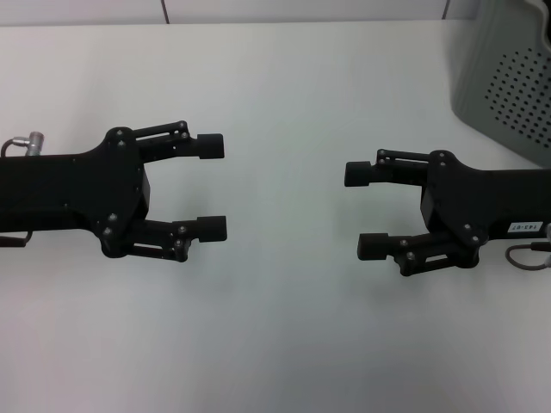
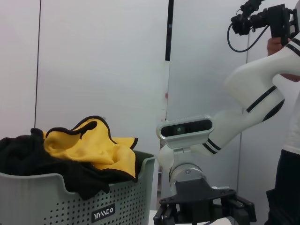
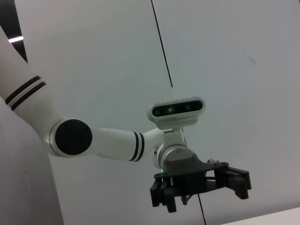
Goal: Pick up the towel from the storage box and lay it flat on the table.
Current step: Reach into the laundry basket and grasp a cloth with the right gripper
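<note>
Over the white table my two grippers face each other, both open and holding nothing. The left gripper is left of centre and the right gripper right of centre. The light grey storage box with its rows of small holes stands at the far right corner, beyond the right gripper. In the left wrist view the yellow-orange towel with black edging lies crumpled on top of the storage box, rising above the rim. No gripper touches it.
A black cloth fills the box beneath and beside the towel and hangs over its rim. A person stands behind the right arm. A pale wall runs behind the table's far edge.
</note>
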Robot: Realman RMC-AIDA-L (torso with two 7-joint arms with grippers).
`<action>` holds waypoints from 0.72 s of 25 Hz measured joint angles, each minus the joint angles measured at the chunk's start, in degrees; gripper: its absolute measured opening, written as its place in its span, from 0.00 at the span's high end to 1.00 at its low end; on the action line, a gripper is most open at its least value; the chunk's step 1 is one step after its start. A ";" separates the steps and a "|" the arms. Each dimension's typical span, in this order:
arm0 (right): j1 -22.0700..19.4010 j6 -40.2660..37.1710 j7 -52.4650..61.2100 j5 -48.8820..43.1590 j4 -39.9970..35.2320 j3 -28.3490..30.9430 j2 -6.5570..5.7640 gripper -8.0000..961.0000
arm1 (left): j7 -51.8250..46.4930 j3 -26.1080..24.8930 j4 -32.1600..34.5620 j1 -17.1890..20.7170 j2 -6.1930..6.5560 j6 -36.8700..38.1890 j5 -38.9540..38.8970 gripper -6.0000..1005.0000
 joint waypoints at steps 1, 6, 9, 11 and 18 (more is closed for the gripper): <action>-0.04 0.00 -0.01 0.01 0.00 0.00 0.00 0.11 | -0.01 0.00 -0.14 0.02 0.00 0.00 -0.07 0.12; -0.09 0.02 -0.03 0.14 0.00 0.00 -0.03 0.11 | 0.04 0.00 -0.64 0.03 0.01 -0.01 -0.12 0.13; -0.10 0.04 -0.04 0.18 0.00 0.00 -0.03 0.11 | 0.03 0.00 -0.68 0.03 0.02 -0.08 -0.13 0.13; -0.14 0.04 -0.03 0.22 0.00 0.00 -0.03 0.11 | 0.01 0.00 -0.69 0.03 0.02 -0.11 -0.13 0.13; -0.22 0.04 -0.04 0.34 -0.02 0.06 0.06 0.11 | 0.17 -0.01 -0.70 0.03 0.02 -0.19 -0.13 0.13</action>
